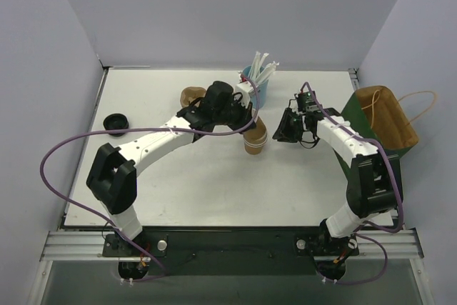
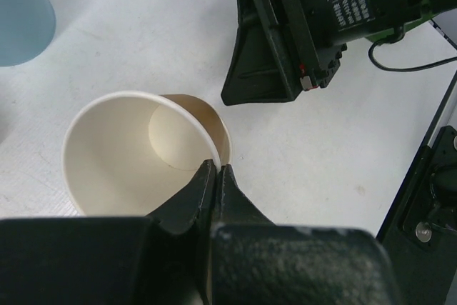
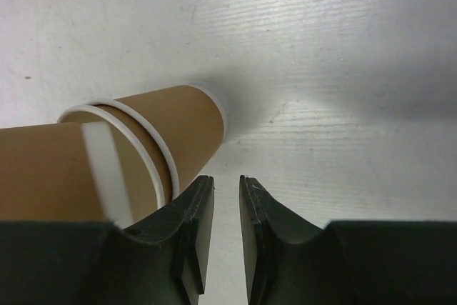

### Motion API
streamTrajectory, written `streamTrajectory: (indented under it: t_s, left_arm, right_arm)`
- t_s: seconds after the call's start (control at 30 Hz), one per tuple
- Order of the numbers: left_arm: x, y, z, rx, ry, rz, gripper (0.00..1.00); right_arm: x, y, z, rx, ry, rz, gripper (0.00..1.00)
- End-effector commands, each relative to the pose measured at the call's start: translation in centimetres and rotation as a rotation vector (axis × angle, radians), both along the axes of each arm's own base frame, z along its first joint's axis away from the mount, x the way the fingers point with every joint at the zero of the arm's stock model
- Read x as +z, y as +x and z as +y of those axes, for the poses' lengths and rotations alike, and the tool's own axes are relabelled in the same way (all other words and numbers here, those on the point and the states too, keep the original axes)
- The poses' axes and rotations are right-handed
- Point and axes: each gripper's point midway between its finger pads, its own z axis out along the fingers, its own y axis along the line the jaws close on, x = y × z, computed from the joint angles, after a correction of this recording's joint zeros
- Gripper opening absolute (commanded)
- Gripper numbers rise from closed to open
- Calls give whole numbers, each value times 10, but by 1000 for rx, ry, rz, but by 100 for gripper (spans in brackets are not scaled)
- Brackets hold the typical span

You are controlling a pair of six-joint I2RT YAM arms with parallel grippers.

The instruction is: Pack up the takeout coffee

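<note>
The takeout coffee point(image 1: 255, 138) is a tan paper cup with a white rim, standing mid-table. Its cream inside point(image 2: 118, 158) looks empty. My left gripper point(image 2: 218, 167) is shut on the cup's rim, one finger inside the wall and one outside; from above it point(image 1: 247, 118) hangs over the cup. In the right wrist view the cup point(image 3: 175, 123) shows two white rims close together, like one cup nested in another. My right gripper point(image 3: 226, 180) stands narrowly open just right of the cup with only bare table between its fingers. It point(image 1: 280, 132) points at the cup from the right.
A light-blue cup of white straws point(image 1: 255, 80) stands just behind the coffee. The brown pulp carrier point(image 1: 190, 96) lies behind my left arm. A black lid point(image 1: 114, 123) sits at the far left. A paper bag point(image 1: 386, 115) with handles, green outside and brown inside, stands open at the right edge.
</note>
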Motion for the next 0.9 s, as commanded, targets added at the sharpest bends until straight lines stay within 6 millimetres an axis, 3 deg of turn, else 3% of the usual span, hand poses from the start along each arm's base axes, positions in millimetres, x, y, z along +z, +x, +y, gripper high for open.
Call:
streamTrajectory:
  t_s: [0.0, 0.17, 0.3, 0.33, 0.37, 0.43, 0.53, 0.57, 0.7, 0.87]
  left_arm:
    - [56, 6, 7, 30, -2, -108, 0]
    - [73, 9, 37, 133, 75, -152, 0]
    - [76, -2, 89, 264, 203, -171, 0]
    - [59, -9, 100, 276, 245, -148, 0]
    - [64, -18, 111, 296, 241, -147, 0]
    - [38, -32, 126, 307, 287, -102, 0]
    - [23, -52, 143, 351, 292, -52, 0]
    - [6, -62, 149, 361, 294, -14, 0]
    - [-26, -84, 150, 350, 277, 46, 0]
    - [-41, -93, 143, 343, 300, 57, 0]
  right_arm:
    - [9, -8, -16, -12, -63, 16, 23]
    - [25, -8, -19, -8, -76, -12, 24]
    - [42, -4, -16, 14, -68, -55, 26]
    - [46, -3, -13, 26, -64, -66, 28]
    - [48, -3, -8, 49, -55, -72, 30]
    - [55, 0, 2, 86, -62, -94, 37]
    - [56, 4, 11, 108, -116, -99, 45]
    - [56, 6, 13, 115, -129, -97, 46]
    - [44, 10, 18, 129, -220, -54, 49]
    - [22, 11, 11, 138, -365, 8, 49]
